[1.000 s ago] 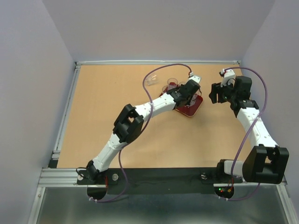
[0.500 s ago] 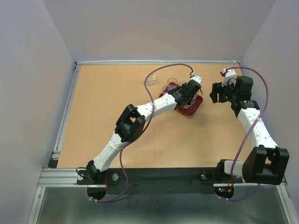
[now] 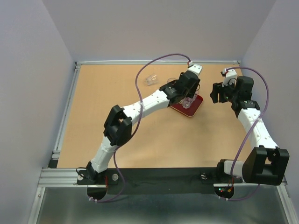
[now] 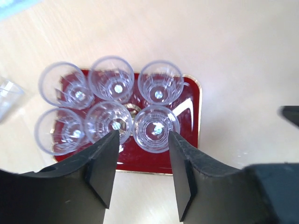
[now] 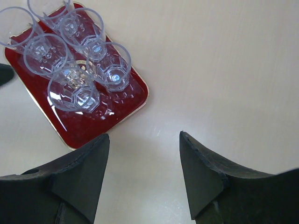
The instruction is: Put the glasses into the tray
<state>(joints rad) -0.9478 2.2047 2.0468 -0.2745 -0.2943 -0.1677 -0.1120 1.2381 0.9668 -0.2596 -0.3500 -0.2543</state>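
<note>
Left gripper is hovering over the tray with its jaws spread wide, gripping nothing. Right gripper is hanging just right of the tray, jaws also spread wide and empty.

The tan wooden tabletop is carrying everything. The flat dark red rectangular tray with a raised gold-edged rim is sitting far and right of centre. Six small clear colourless tumbler glasses are standing upright on it in two rows of three, rims nearly touching.

One more small clear glass is lying on its side on the table, far and left of the tray and near it, so the task is looking one glass short of done.

Handling, as a guess: light, rigid, smooth and slippery, breakable, and likely to roll while on its side. Best pinched across the walls near the middle, jaws closing gently.

Some of the standing glasses are sitting between the left gripper and the stray glass. The packed rows are leaving only a bare strip along the tray's edge, so bumping neighbours is the risk.
</note>
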